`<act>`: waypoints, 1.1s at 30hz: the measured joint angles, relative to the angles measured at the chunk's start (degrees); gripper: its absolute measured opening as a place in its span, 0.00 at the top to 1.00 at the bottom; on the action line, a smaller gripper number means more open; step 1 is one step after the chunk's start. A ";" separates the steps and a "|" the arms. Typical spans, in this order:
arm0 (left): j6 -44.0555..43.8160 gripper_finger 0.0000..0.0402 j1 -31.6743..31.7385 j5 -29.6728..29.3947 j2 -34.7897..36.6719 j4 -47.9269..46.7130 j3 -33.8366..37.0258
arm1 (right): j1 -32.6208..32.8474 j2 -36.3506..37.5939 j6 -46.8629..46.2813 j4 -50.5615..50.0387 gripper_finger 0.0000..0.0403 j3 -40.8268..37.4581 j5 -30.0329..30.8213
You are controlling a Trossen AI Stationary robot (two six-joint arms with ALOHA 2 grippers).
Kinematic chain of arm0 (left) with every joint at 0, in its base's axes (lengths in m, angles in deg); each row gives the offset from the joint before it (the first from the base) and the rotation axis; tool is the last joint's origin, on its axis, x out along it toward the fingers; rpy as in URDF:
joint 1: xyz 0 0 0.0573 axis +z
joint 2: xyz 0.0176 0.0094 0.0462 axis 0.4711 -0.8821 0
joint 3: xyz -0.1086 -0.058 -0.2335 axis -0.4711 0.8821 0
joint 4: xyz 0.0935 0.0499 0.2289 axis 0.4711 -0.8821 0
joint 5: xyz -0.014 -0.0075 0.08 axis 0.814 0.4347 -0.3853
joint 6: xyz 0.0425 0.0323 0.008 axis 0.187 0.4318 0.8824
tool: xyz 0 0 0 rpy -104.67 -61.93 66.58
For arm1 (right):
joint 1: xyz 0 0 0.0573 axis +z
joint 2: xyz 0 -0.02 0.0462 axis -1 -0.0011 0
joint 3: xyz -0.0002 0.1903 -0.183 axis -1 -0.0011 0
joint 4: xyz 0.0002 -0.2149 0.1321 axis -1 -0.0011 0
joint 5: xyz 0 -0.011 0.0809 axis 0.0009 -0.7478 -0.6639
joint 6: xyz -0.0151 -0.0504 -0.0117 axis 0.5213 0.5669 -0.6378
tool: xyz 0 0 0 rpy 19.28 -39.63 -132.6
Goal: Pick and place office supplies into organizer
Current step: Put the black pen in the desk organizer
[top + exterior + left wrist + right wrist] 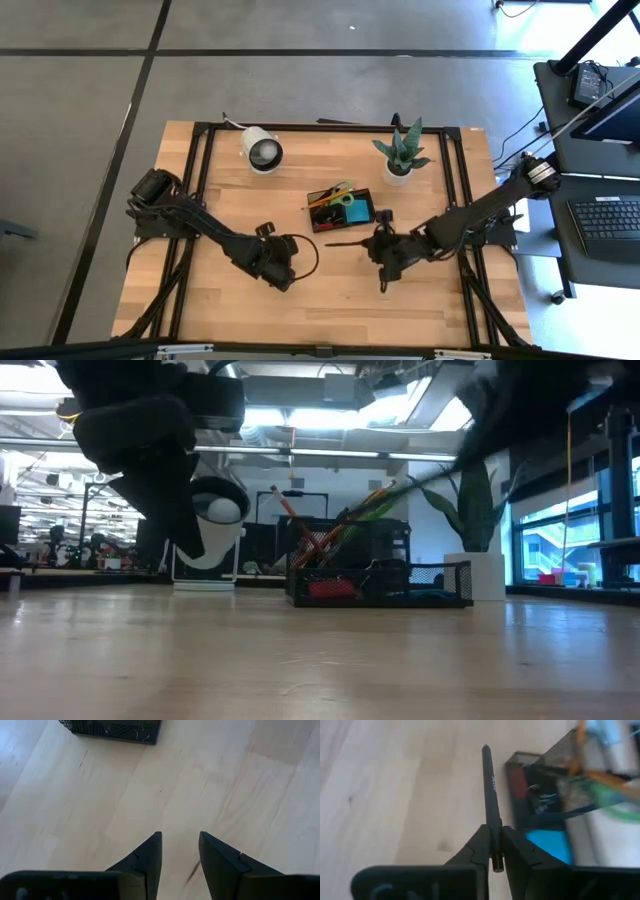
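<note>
Jaws on the right gripper [494, 845] are clenched on a black pen [491, 800], gripped near one end with the rest of the barrel sticking out ahead, tip clear of the worktop [330, 300] as far as the wrist view shows. Left gripper [180, 851] jaws are parted, nothing between them, bare wood under them; it sits near the worktop's middle, well apart from the load. Organizer [342, 209] sits mid-worktop, between the white lamp-like object [262, 149] and the potted plant [400, 155], already carrying green-handled scissors [340, 192], orange pencils [300, 525] and a blue pad [359, 212]. Right gripper hangs just beside the organizer's near edge, pen roughly parallel to that side in the high view. Step in hand, my read: transport of the pen, grasp done, placement not done. Next move likely needs a lift above the mesh wall, a shift over a compartment with room, then tilting the pen so it drops in without snagging the scissors or pencils leaning out. Risk: pen held near its end could pivot in the grip.
</note>
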 joint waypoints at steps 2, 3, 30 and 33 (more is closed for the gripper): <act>0.00 0.70 0.00 0.02 0.00 -0.13 -0.02 | -1.22 -0.28 3.34 -7.49 0.91 6.10 0.06; 0.00 0.70 0.00 0.00 0.00 -0.14 -0.02 | -1.89 -0.32 4.94 -10.94 0.91 8.79 0.09; 0.07 0.69 -0.04 -0.02 0.02 -1.92 -0.11 | -24.55 -10.77 34.81 -23.01 0.91 23.57 -6.19; 0.07 0.69 0.02 -0.04 0.02 -1.96 -0.11 | -24.84 -11.94 34.95 -22.07 0.91 23.64 -6.35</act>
